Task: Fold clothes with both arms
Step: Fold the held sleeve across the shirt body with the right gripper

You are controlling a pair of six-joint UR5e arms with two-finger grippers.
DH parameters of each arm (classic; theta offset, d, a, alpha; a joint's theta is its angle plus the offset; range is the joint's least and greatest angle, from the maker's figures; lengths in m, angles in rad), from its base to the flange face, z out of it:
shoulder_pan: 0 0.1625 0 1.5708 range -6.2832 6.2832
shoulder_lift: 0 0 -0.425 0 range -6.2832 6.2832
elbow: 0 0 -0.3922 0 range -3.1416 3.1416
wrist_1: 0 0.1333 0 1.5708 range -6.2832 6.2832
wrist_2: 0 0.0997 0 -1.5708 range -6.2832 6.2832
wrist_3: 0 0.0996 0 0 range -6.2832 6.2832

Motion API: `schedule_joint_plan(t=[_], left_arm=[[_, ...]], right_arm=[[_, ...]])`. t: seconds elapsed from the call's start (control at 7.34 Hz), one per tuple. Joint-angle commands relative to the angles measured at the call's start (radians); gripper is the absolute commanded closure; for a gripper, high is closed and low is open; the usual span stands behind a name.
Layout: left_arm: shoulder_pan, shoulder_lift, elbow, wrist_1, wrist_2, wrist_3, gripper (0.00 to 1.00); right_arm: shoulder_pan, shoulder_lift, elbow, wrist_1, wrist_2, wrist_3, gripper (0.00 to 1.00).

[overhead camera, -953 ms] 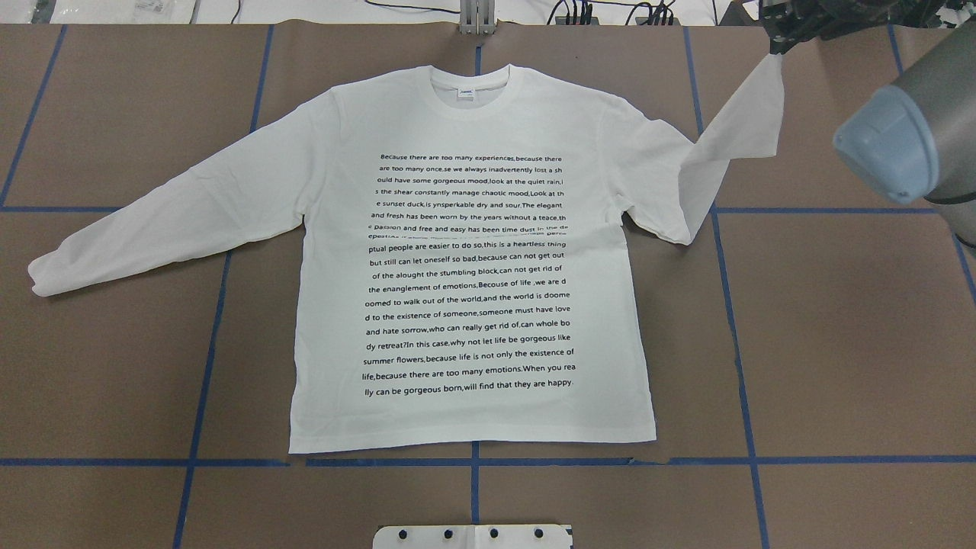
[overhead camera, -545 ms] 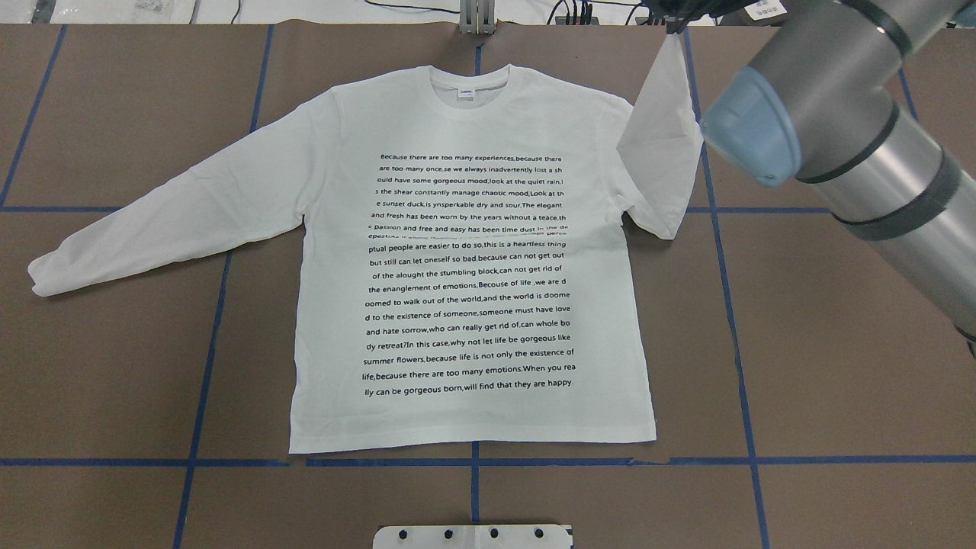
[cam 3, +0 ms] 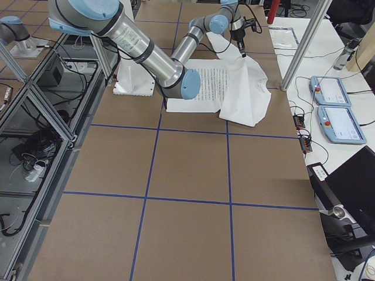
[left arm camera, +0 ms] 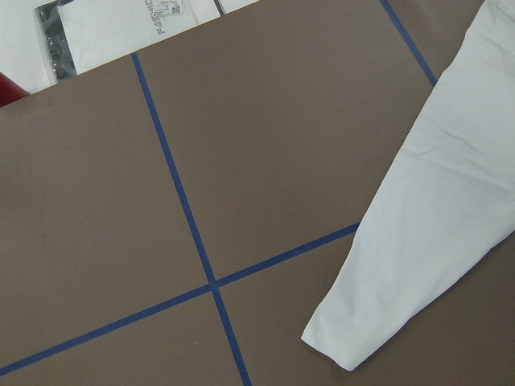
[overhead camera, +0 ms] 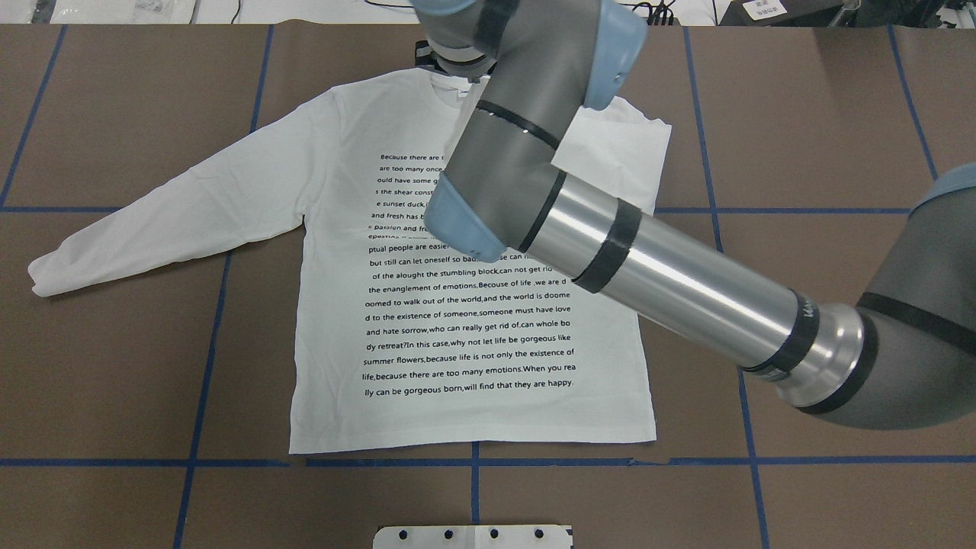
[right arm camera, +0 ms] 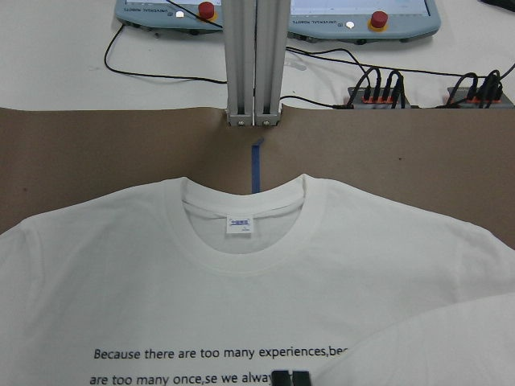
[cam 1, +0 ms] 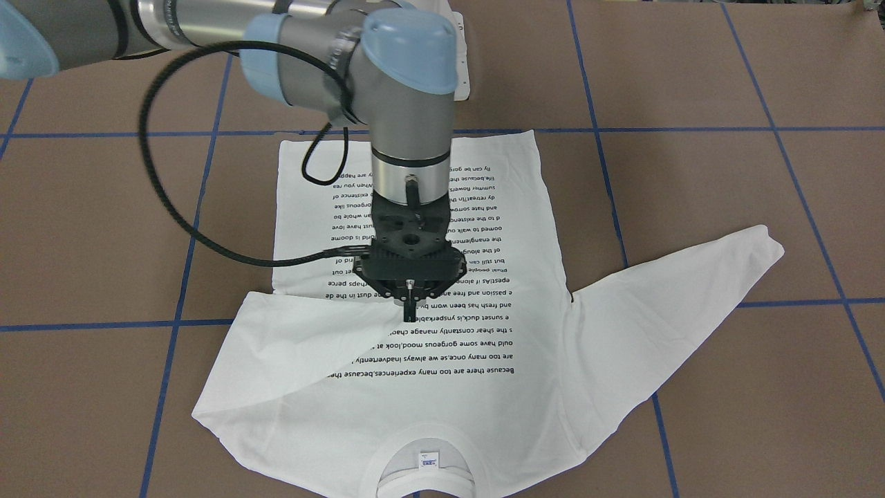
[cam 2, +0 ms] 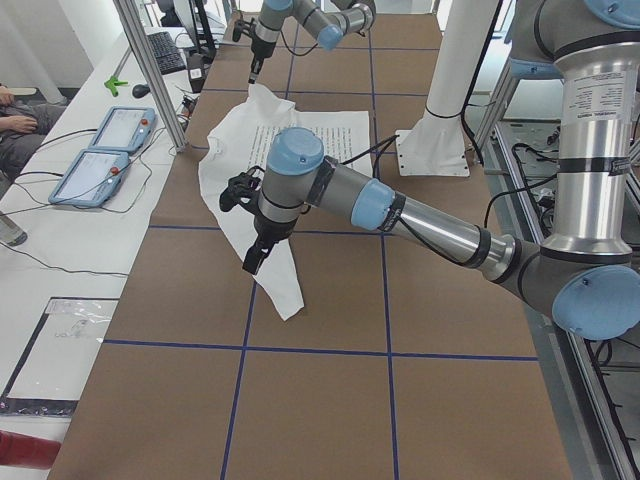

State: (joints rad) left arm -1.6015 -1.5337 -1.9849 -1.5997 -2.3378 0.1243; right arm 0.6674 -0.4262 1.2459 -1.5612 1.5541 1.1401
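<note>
Front-facing exterior: right hand (cam 1: pixel 411 315) is pinched narrow on the cuff of the folded sleeve (cam 1: pixel 297 332), high over the printed text (cam 1: pixel 470 346) mid-chest. T-shirt (overhead camera: pixel 473 423) lies flat, face up, centred on the surface (overhead camera: pixel 839 152), collar (right arm camera: pixel 241 249) at the side away from the robot. Progress, my read: early. One sleeve crossed in but not released; spread sleeve (overhead camera: pixel 152 221) untouched, body folds all left. Left hand (cam 2: pixel 255 258) hangs near that sleeve's cuff end (seen only from the side, so can't tell its opening). Room: bare surface along every shirt edge. Right forearm (overhead camera: pixel 671 282) spans the chest, so any inward move by the left arm looks like the tight spot.
</note>
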Motion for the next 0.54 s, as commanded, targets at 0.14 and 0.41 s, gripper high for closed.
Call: schedule_joint_plan(t=[0.14,0.41], left_arm=[[0.0,-0.003,0.003,0.0,0.0,0.0,0.0],[0.002,-0.005,0.003,0.0,0.0,-0.002,0.0]], right_arm=[[-0.118,0.072,-0.193,0.134,-0.157,0.064,1.0],[-0.13,0.093,-0.21,0.162,-0.158,0.084,1.0]])
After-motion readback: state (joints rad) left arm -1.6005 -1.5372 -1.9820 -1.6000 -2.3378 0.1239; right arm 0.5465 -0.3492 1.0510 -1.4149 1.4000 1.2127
